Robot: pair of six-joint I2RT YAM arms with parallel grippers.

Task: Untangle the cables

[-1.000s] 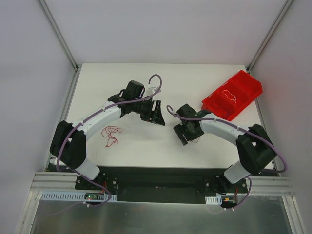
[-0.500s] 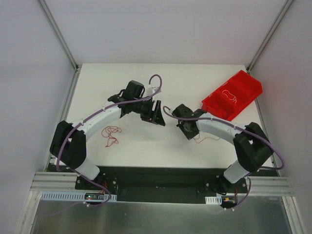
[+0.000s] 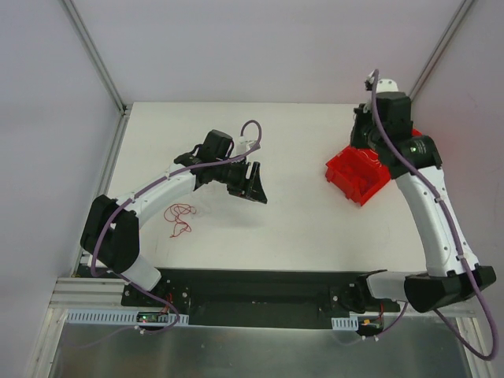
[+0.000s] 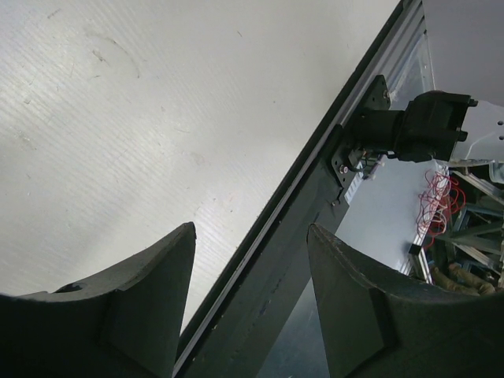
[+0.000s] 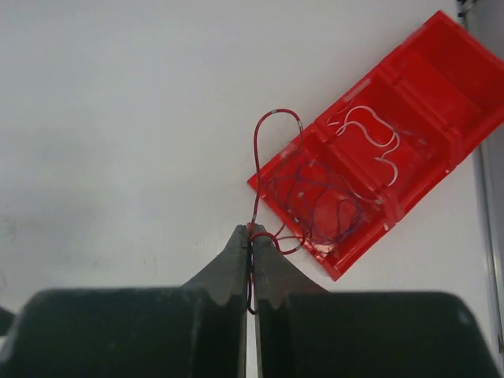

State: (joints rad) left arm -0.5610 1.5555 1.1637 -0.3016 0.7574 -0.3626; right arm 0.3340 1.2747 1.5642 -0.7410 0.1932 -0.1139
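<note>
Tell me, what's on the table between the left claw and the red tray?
Nothing. In the top view, the table between the left claw and the tray is bare; loose red cables lie left of the claw.

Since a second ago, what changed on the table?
The right gripper, shut on a red cable, swung from the middle of the table up and to the right, and is now above the red tray. The left gripper, open, and the red cable tangle on the left stayed put.
</note>
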